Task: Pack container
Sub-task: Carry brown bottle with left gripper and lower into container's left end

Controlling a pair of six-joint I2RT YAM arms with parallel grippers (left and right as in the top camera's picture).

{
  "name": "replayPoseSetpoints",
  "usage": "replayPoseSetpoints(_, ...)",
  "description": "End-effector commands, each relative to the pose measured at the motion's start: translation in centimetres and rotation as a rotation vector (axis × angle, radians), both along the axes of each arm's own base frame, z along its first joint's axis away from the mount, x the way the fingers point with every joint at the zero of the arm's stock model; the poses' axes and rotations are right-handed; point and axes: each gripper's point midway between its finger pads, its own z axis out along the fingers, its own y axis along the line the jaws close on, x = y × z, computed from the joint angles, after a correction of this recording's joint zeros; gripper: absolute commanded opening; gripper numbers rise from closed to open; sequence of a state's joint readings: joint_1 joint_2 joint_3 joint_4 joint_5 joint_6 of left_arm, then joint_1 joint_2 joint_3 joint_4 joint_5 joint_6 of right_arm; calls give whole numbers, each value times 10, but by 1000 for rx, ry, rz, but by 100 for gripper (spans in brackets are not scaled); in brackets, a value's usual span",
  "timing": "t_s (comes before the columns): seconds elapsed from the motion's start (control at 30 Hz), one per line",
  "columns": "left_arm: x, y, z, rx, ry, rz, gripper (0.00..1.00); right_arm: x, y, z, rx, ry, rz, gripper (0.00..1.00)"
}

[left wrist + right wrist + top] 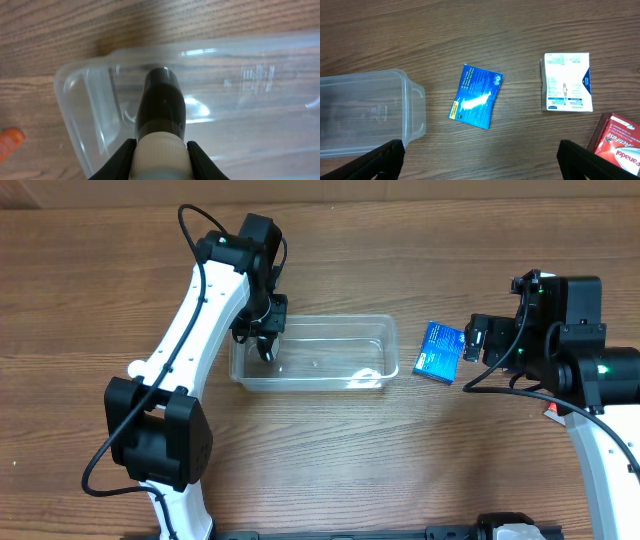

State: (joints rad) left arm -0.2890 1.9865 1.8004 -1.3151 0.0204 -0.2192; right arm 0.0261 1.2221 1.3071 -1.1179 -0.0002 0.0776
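Container (330,319): L gripper (266,345) holds bottle (161,107) over left end; packet (438,352) near right rim.

Blue packet (476,96) is lying flat on the wooden counter (520,30). White packet (567,82) is sitting apart from it, and red box (619,142) is poking in at the frame corner.

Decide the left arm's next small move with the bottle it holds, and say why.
Probably lower a little and open the left gripper. It grips the dark bottle at its capped end, and the bottle hangs over the left end of the clear container, inside its rim, so releasing there should pack it.
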Motion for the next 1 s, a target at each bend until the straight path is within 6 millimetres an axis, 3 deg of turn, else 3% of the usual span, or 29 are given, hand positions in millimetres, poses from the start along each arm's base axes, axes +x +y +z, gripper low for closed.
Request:
replayPoseSetpoints(0.0,4,10,-10,35,-14,28,4,3,-1,14,4,-40,-4,100)
replayPoseSetpoints(0.43,7,28,-20,97,-22,70,5,2,-1,14,4,-39,-4,100)
replayPoseSetpoints(0.7,-3,27,-48,84,16,68,8,2,-1,14,4,-39,-4,100)
replayPoseSetpoints(0.83,-4,27,-52,85,17,63,22,2,-1,14,4,-39,-4,100)
replayPoseSetpoints(0.9,-3,27,-52,85,12,63,42,2,-1,14,4,-39,-4,100)
replayPoseSetpoints(0.97,-3,27,-52,85,12,61,49,2,-1,14,4,-38,-4,100)
